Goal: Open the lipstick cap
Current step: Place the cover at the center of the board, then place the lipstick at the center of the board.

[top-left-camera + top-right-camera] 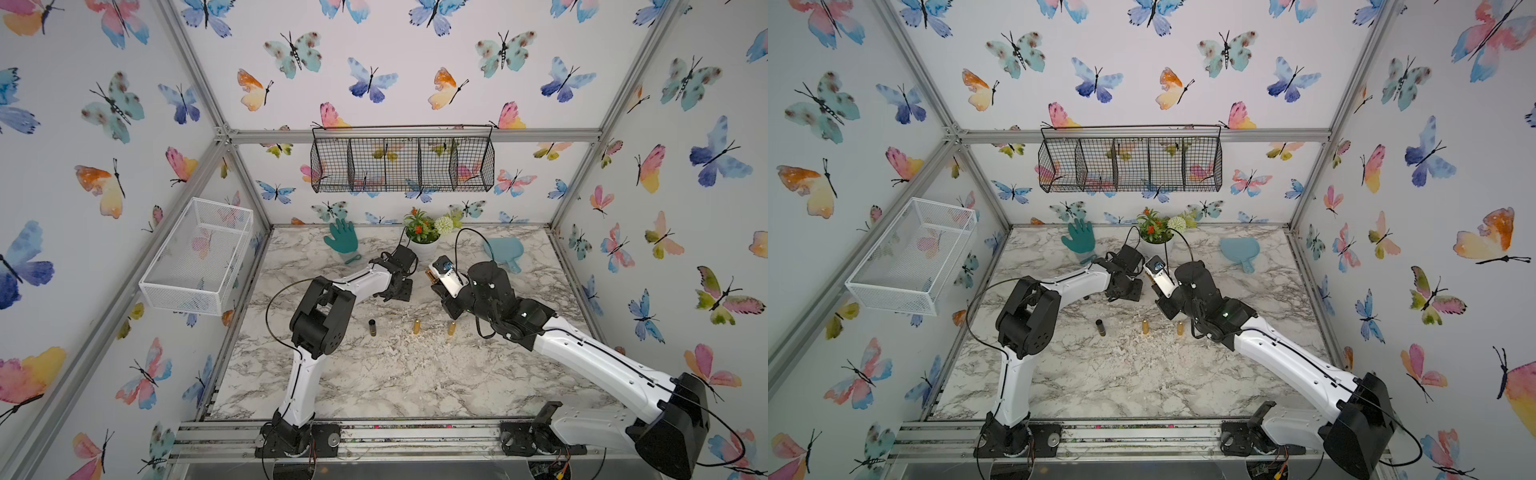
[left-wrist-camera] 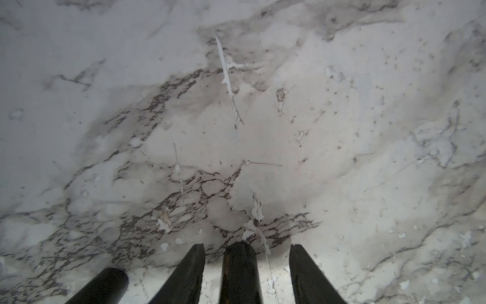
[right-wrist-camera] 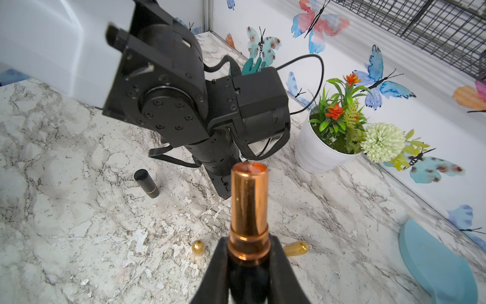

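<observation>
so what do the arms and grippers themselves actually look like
Both the left arm and right arm have glossy white shells between bulky black joint housings, with thin black cables looping alongside. The left gripper and right gripper are matte black, with flat fingers tapering to blunt tips. No markings are legible.

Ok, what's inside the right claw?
The lipstick, cap off: its copper tube sticks out of the right claw. Its dark lower end is mostly covered by the fingers.

The left hand (image 2: 247,247) is held pointing downward with its jaws parted, while the right hand (image 3: 248,240) is held raised nearby, clamped tight.
</observation>
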Robot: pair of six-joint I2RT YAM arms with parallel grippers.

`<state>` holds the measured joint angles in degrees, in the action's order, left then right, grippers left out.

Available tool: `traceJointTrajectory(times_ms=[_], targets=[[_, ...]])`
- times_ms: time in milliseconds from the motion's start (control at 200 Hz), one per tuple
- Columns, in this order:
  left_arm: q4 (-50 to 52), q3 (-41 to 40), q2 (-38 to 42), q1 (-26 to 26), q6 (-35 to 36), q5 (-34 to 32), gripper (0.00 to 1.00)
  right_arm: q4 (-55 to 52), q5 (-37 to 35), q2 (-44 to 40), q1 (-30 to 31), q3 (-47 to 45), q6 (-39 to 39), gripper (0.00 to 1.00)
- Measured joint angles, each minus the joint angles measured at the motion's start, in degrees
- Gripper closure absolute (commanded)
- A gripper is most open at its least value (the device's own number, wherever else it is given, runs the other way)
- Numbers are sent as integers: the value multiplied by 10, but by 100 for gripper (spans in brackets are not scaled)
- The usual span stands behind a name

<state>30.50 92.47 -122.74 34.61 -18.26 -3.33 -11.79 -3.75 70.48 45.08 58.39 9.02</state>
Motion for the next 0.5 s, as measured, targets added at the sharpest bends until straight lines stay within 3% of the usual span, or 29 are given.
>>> traceJointTrajectory(times_ms=[65, 255, 380, 501], targets=[[15, 24, 9, 0, 0, 16, 38, 1, 0, 0, 0, -3, 0, 79], [49, 108, 73, -13, 0, 81, 33, 9, 3, 7, 0, -11, -2, 80], [59, 110, 155, -45, -5, 164, 33, 32, 17, 26, 0, -11, -5, 86], [63, 87, 219, -107, -10, 267, 32, 49, 33, 57, 0, -11, -6, 86]])
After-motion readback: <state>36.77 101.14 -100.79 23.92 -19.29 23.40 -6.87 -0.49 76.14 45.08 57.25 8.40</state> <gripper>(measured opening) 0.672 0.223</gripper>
